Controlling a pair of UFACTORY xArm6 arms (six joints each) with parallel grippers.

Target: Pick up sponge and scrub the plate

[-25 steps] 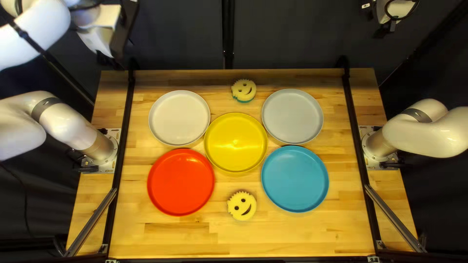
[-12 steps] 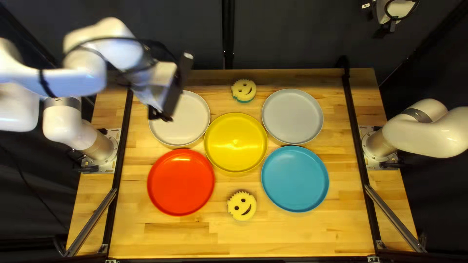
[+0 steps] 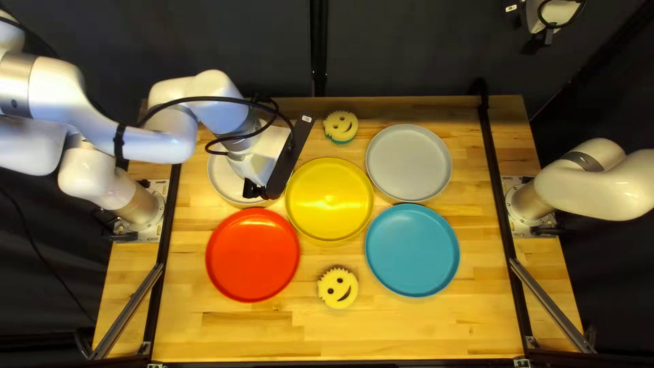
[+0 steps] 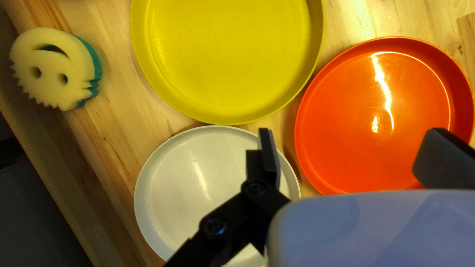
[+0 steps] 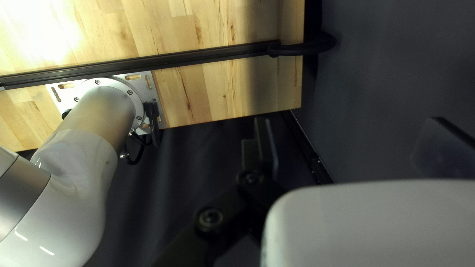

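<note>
Over the white plate [image 3: 225,180], beside the yellow plate [image 3: 330,199], hangs the left hand [image 3: 259,191], its fingers [image 4: 268,155] spread wide; in its wrist view one finger crosses the white rim and the other shows against the red plate [image 3: 252,255]. Two sponges with smiling cut-out faces lie on the worktop [image 3: 259,335]. The far sponge [image 3: 338,120] rests near the far edge, beyond the yellow plate and between the white plate and the grey plate [image 3: 409,162]; it is pale yellow over a green layer, and the left wrist view puts it well apart from the fingers. The near sponge [image 3: 327,283] lies on the near side of the yellow plate, between the red plate and the blue plate [image 3: 412,249], touching neither. Up past the worktop's far right corner is the right hand [image 3: 536,43], its two fingers also wide apart, against the dark curtain [image 5: 391,64]. Its wrist view takes in the right arm's base [image 5: 106,111], bolted down beside a black rail [image 5: 173,58] that runs along the wood.
</note>
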